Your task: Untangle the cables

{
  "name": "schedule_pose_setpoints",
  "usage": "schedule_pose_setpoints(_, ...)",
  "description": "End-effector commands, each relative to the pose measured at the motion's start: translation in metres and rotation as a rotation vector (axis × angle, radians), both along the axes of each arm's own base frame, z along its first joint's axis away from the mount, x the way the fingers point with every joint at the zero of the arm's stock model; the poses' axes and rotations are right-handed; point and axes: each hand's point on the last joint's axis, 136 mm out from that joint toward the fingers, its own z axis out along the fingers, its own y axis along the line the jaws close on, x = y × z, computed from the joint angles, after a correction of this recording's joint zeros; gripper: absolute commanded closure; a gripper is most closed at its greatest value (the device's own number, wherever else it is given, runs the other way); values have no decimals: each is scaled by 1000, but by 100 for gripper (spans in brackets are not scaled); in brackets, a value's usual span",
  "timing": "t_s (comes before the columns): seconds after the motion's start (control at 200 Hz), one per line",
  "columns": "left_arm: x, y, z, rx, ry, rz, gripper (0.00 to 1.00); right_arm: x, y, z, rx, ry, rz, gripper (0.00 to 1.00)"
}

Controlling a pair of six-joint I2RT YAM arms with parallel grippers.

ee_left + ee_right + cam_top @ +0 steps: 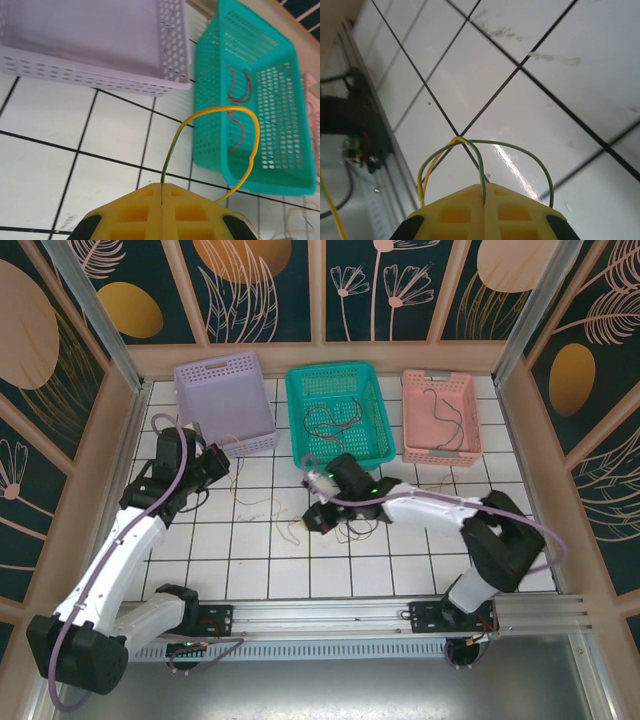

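Note:
My left gripper [162, 187] is shut on a thin yellow-and-green cable [221, 107], which arcs up from the jaws and curls back down to the right. In the top view this gripper [222, 462] sits just in front of the lilac basket. My right gripper [484, 187] is shut on a green-and-yellow cable [481, 161] that loops over white tiles. Seen from above, the right gripper [318, 515] hovers low at mid-table beside a loose tangle of thin cables [288, 530]. More cables lie in the teal basket [330, 420] and the pink basket [442, 410].
Three baskets line the back of the table: lilac [260, 440], teal [297, 410] and pink [440, 453]. Wooden walls close in both sides. A metal rail [350, 615] runs along the near edge by the arm bases.

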Motion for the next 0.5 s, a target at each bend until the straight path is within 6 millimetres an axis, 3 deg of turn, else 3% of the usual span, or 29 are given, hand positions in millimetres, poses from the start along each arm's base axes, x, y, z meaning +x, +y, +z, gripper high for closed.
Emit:
schedule_pose_setpoints(0.0,3,16,1,84,5,55,100,6,-22,32,136,92,-61,100)
schedule_pose_setpoints(0.205,5,36,-12,183,51,135,100,48,-84,58,288,176,-292,100)
schedule_pose_setpoints(0.225,8,38,-1,190,31,148,100,50,-89,58,286,175,-309,100)
schedule_pose_setpoints(0.39,11,62,11,303,35,217,100,63,-127,55,266,193,-446,100)
schedule_pose_setpoints(0.495,16,71,24,339,13,241,100,63,-138,53,273,213,-481,100)
